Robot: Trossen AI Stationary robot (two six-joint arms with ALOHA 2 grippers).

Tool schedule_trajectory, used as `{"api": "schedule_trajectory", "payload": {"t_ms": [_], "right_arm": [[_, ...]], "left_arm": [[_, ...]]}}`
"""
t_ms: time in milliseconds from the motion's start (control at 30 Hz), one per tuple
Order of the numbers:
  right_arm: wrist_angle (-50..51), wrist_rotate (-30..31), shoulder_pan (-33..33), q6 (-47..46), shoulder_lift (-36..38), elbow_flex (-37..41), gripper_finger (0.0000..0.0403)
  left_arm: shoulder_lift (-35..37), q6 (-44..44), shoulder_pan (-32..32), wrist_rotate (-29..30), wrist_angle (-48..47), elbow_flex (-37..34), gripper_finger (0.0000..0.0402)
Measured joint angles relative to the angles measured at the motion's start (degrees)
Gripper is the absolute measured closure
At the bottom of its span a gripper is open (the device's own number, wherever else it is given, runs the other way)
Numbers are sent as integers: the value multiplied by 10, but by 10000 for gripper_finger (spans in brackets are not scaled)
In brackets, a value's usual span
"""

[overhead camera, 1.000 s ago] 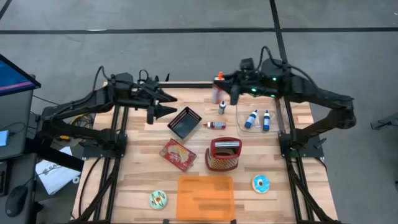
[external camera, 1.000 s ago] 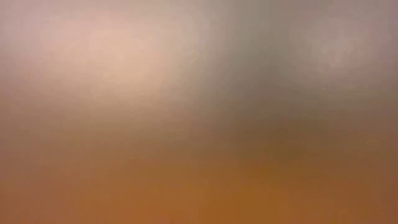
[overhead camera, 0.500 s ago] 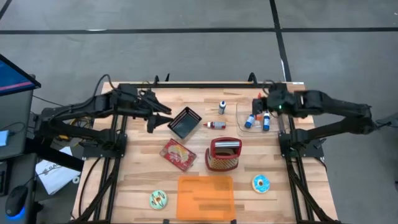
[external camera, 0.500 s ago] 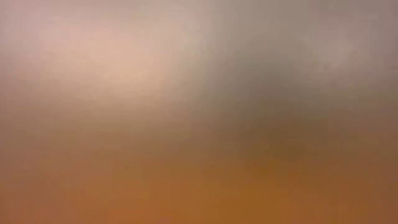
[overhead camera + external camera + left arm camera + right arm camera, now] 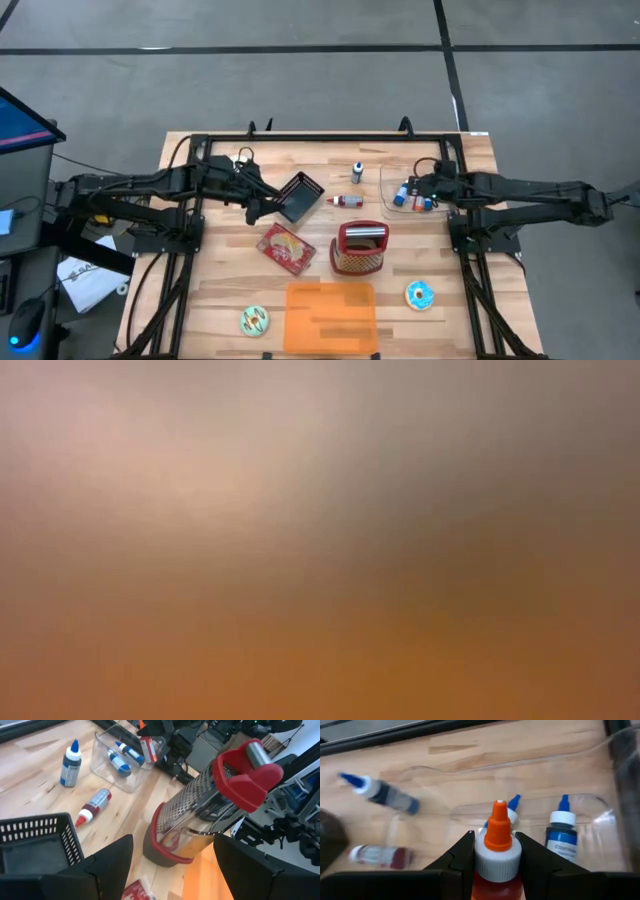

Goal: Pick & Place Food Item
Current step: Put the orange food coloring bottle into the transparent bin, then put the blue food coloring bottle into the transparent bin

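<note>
Right now we have the right gripper point(image 5: 492, 852) pinching an orange-capped bottle point(image 5: 497, 845) with reddish contents, its fingers pressed against the white collar just under the cap. In the high view that gripper point(image 5: 413, 190) hangs over the clear tray point(image 5: 385, 205) near the table's right side, where 2 blue-capped bottles point(image 5: 563, 835) already lie. We judge the bottle is about to be set down in that tray.

Several things could go wrong from here. Our grip sits high on the neck, so the bottle's body could swing or slip out if we tilt the wrist. Lowering it onto the blue-capped bottles could knock them aside or leave ours leaning on them. The tray looks light, and a nudge on its wall could slide it across the wooden table point(image 5: 230, 290).

Our left gripper point(image 5: 172, 870) has its fingers spread wide and holds nothing. It waits just beside the black basket point(image 5: 297, 197), with the red-handled grater point(image 5: 200, 815) ahead of it. We think a careless left-arm move could bump the basket. The low view shows nothing we can read.
</note>
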State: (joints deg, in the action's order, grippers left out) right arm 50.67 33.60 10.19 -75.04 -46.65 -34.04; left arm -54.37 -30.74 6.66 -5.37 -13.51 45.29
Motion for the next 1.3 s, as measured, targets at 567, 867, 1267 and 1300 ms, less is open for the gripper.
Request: {"api": "schedule_trajectory", "payload": {"t_ms": [567, 867, 1267, 1300], "right_arm": [[-56, -21, 85, 66, 0, 38, 194], [-251, -22, 36, 139, 62, 38, 185], [-505, -24, -50, 250, 130, 38, 234], [-505, -28, -53, 247, 130, 38, 234]], "left_arm": [[0, -13, 0, 26, -5, -20, 128], [-14, 18, 0, 76, -37, -20, 128], [-111, 184, 2, 44, -9, -12, 149], [-118, 195, 2, 43, -9, -8, 152]]}}
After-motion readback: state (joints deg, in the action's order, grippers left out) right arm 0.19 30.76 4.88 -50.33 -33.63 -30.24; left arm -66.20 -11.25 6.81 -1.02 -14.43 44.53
